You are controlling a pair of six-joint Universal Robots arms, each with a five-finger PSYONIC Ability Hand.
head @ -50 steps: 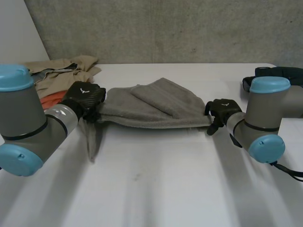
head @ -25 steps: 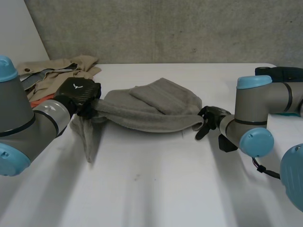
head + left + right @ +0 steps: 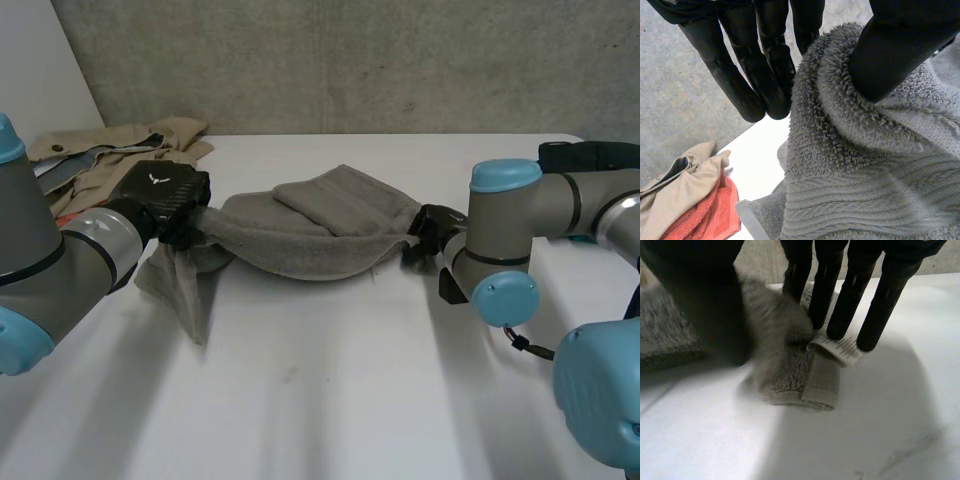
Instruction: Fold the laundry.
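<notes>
The grey towel (image 3: 310,225) is slung between the two hands above the white counter (image 3: 320,400), its middle sagging onto the surface with a loose fold lying on top. The left hand (image 3: 165,200) is clamped on the towel's left end, with terry bunched between thumb and straight fingers (image 3: 757,65) in the left wrist view, and a tail hangs down from that grip. The right hand (image 3: 432,232) pinches the right end between thumb and straight fingers (image 3: 840,305), with the hem and a small flap drooping to the counter just below the fingertips. Judgement: the fold is not yet squared, and the risks lie in the grips. The right pinch looks shallow, near the hem, so any pull across could strip the end free. The left grip holds a wad, not a clean corner, so the hanging tail may tuck under and skew the fold. The beige garments (image 3: 120,150) close behind the left hand could be snagged.
</notes>
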